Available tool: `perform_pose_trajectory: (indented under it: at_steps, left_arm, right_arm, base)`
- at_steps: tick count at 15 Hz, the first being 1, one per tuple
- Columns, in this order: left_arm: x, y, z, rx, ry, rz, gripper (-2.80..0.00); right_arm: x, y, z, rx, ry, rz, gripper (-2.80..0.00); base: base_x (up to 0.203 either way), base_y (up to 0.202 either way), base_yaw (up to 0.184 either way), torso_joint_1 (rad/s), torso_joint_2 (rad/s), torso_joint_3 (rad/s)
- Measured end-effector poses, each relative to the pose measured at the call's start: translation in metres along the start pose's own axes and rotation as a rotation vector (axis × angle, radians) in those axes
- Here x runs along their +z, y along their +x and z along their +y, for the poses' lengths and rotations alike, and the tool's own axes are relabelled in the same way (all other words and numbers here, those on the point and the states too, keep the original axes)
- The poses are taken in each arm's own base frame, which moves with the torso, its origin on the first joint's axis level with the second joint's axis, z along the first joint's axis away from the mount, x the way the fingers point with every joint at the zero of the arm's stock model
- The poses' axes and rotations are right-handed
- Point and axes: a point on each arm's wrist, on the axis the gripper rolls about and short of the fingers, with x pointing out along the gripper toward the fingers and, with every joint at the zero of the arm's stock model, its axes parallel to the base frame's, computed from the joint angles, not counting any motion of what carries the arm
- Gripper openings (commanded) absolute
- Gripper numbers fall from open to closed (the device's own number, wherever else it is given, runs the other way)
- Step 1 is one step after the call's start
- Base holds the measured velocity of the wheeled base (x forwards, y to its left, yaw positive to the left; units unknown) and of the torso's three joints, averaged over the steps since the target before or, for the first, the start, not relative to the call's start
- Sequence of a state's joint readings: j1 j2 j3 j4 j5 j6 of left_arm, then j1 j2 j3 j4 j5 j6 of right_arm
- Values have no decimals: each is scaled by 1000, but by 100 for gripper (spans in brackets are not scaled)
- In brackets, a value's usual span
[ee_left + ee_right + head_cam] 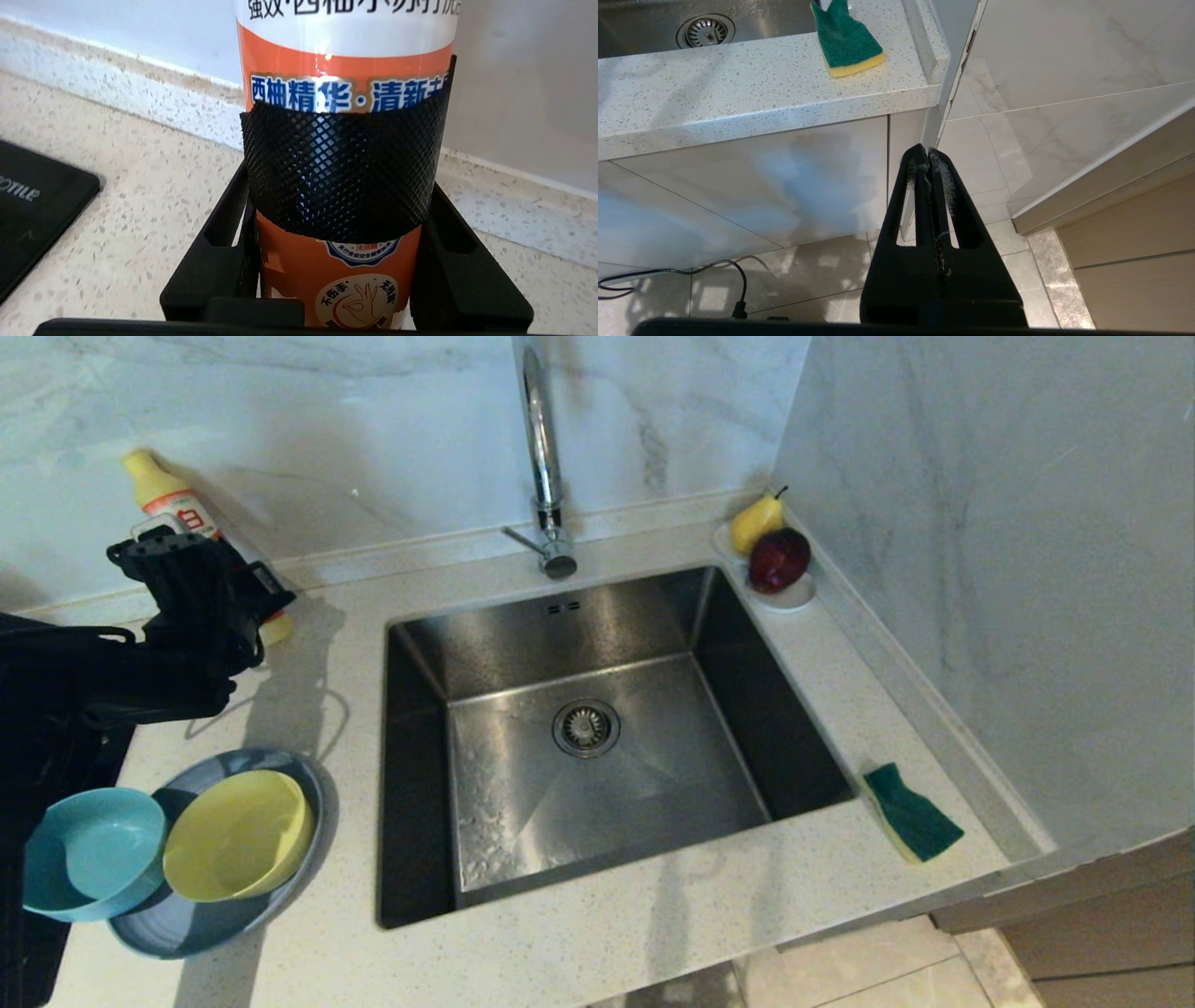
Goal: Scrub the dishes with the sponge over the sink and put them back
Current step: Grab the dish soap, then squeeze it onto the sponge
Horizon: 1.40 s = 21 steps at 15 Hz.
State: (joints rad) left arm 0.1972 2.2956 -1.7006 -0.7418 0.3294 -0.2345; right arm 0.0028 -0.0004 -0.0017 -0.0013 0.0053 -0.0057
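Setting: speckled pale counter (653,915) under marble walls, sink (597,728) sunk in the middle, tap (543,457) behind it
Left gripper (341,182): at the back left of the counter, jaws closed about halfway around a detergent bottle (345,70), which stands upright near the wall
Right gripper (930,163): held above counter height in front of the counter, over floor tiles, fingers pressed together, holding nothing
Dishes: grey-blue plate (187,924) left of the sink; yellow bowl (238,835) tilted on it; teal bowl (89,849) leaning on its left rim
Sponge (910,812): counter right of the sink, green side up
Corner: saucer (794,597) with pear (754,523) and apple (778,560)
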Motion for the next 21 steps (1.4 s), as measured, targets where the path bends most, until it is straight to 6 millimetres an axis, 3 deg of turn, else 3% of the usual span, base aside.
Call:
perform_pose_trajectory:
  at_steps: [5, 11, 16, 21]
  left_arm:
    - [54, -22, -6, 11, -57, -13, -280]
    - [128, -74, -19, -17, -108, -75, -280]
    - [205, -157, -38, -124, -117, -110, -280]
    - [258, -264, -46, -342, -1, -132, -280]
  right_arm:
    - [0, 0, 0, 0, 0, 0, -280]
    - [0, 0, 0, 0, 0, 0, -280]
    - [0, 0, 0, 0, 0, 0, -280]
    - [0, 0, 0, 0, 0, 0, -280]
  base:
    - [0, 0, 0, 0, 0, 0]
    - [0, 0, 0, 0, 0, 0]
    - [0, 0, 0, 0, 0, 0]
    - [0, 0, 0, 0, 0, 0]
